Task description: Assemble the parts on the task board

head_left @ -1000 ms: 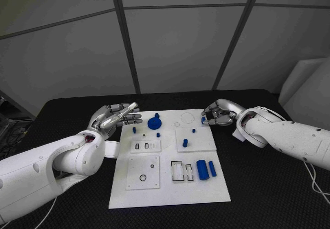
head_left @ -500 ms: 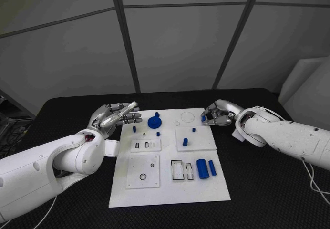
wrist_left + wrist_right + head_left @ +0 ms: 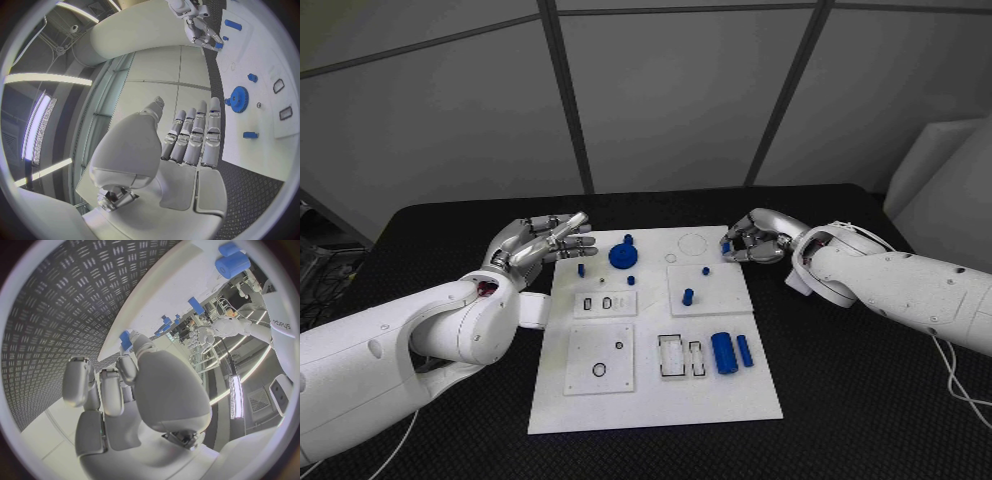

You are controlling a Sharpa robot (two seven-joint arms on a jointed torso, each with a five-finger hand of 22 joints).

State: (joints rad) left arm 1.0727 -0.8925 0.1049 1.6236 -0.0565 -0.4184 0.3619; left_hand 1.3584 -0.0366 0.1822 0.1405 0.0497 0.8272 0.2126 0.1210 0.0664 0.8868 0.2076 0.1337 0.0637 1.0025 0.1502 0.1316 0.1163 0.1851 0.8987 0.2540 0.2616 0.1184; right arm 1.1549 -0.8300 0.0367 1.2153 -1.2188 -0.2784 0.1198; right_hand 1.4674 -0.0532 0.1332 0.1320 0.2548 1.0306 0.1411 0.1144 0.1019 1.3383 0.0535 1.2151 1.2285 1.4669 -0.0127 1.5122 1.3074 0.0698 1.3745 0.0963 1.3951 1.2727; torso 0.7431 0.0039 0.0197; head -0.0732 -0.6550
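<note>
Blue peg (image 3: 727, 247), seemingly pinched, is sitting in the right hand (image 3: 753, 243) at the task board's (image 3: 646, 400) far right corner; the left hand (image 3: 545, 243) is hovering spread, holding nothing.

Board flanked by both hands, its near end free

The left hand (image 3: 545, 243) hovers at the far left corner of the task board (image 3: 653, 400), the right hand (image 3: 751, 243) at the far right corner, leaving a gap between them over the blue gear (image 3: 625, 257) and small pegs (image 3: 688, 296). Nearer the robot, a large blue cylinder (image 3: 724, 353) and a slim one (image 3: 746, 351) lie low by the right edge; bare black table (image 3: 862, 400) borders both sides.
</note>
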